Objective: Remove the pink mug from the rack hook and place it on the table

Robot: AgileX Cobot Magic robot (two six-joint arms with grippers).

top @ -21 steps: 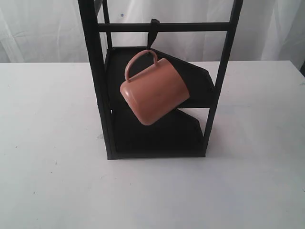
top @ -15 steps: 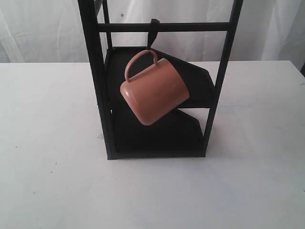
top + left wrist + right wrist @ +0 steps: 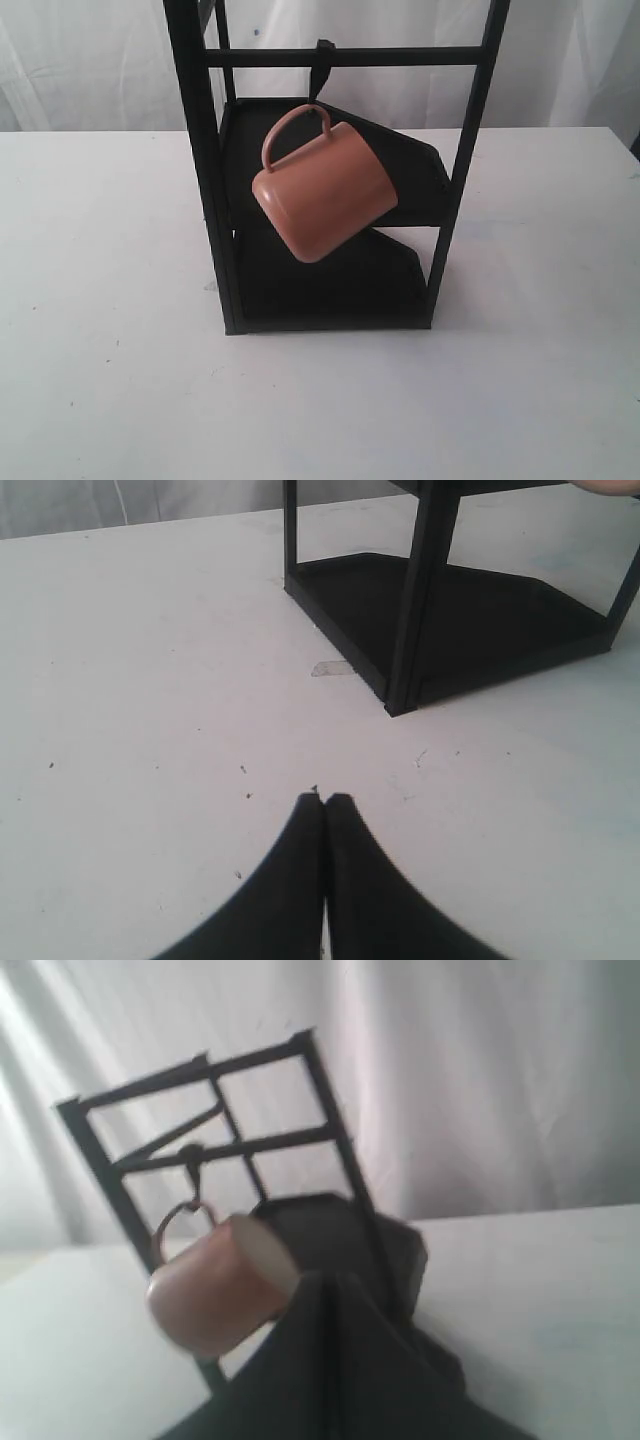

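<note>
The pink mug (image 3: 322, 190) hangs tilted by its thin handle from the black rack hook (image 3: 323, 62) on the crossbar of the tall black frame, well above the white table (image 3: 110, 330). No gripper shows in the exterior view. In the right wrist view the mug (image 3: 215, 1285) hangs from the hook (image 3: 192, 1160), and my right gripper (image 3: 332, 1280) points toward it with its black fingers pressed together, empty. My left gripper (image 3: 325, 800) is shut over the bare table (image 3: 140, 680), some way from the frame's base.
Black angled trays (image 3: 410, 165) sit inside the frame (image 3: 200, 170) behind and below the mug. The frame's bottom tray (image 3: 470, 620) and a corner post (image 3: 415, 610) stand ahead of the left gripper. White curtain hangs behind the table.
</note>
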